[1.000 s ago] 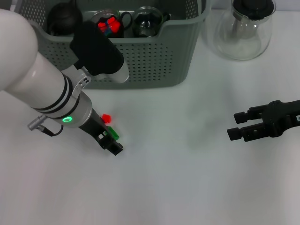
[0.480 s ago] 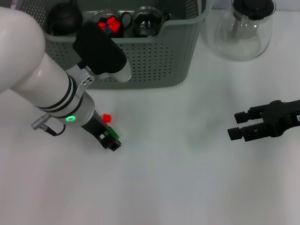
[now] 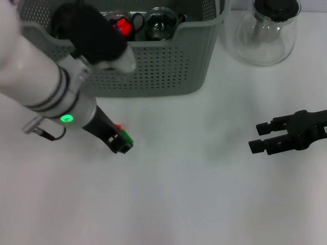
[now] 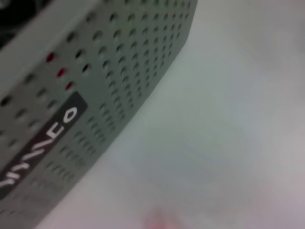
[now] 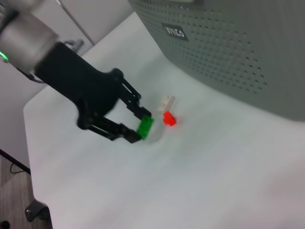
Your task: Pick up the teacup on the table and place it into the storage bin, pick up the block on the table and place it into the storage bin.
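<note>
My left gripper [image 3: 122, 144] is shut on a small green block [image 3: 124, 137], close above the table in front of the storage bin [image 3: 158, 71]. The right wrist view shows the green block [image 5: 145, 127] between the left gripper's black fingertips [image 5: 139, 127]. A red block [image 5: 168, 119] and a white block [image 5: 167, 101] lie on the table beside it. The red block [image 3: 118, 126] is half hidden in the head view. The grey-green perforated bin holds glass teacups [image 3: 160, 23], one with red pieces [image 3: 119, 25]. My right gripper [image 3: 258, 137] is open and empty at the right.
A clear glass teapot [image 3: 265, 33] with a black lid stands at the back right, beside the bin. The bin's labelled wall [image 4: 90, 81] fills the upper left of the left wrist view. White table [image 3: 204, 194] stretches between the two grippers and toward the front.
My left arm has risen a little, with the green block in its fingers. The red block is now more hidden behind it. The right arm has not moved.
</note>
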